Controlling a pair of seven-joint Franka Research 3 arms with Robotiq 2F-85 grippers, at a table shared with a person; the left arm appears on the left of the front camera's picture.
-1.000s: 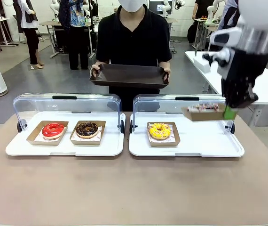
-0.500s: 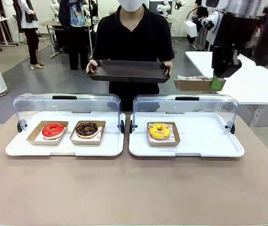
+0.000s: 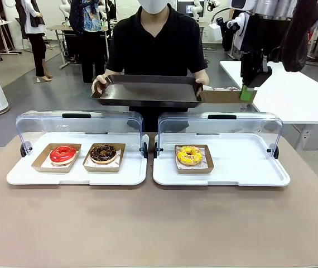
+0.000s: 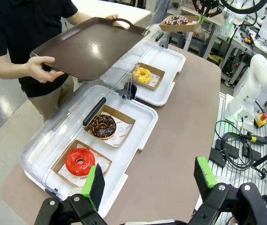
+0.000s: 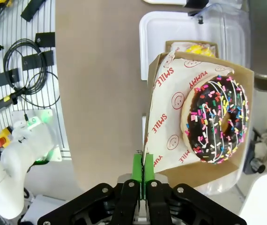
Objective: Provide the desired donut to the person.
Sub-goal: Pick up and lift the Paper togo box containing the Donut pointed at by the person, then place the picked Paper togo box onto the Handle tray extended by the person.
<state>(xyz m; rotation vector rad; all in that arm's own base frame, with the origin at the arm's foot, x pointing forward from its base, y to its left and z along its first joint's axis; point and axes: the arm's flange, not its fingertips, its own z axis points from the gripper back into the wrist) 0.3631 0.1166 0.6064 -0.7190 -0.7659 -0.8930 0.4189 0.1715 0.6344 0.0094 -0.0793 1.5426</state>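
- Pinching one wall of a cardboard box (image 5: 203, 62), the right gripper (image 5: 142, 171) is clenched tight, its green pads (image 5: 136, 168) pressed on the cardboard and paper liner.
- A sprinkled donut (image 5: 216, 119) (chocolate icing, coloured sprinkles) lies in that box, raised beyond the far edge of the table (image 3: 148, 223) on its right side.
- The person (image 3: 156, 50) stands at the far edge, both hands on a brown serving tray (image 3: 145, 92); the box hangs just beside the tray's right end, and I cannot tell whether they touch.
- The left gripper (image 4: 148, 177) hovers released over the table's left end, jaws wide and holding nothing.
- Two white display cases with clear lids raised sit side by side along the far edge.
- The left case (image 3: 75, 176) holds a red donut (image 3: 63, 154) and a chocolate donut (image 3: 103, 153); the right case (image 3: 231, 173) holds a yellow donut (image 3: 189, 155) near its left end.
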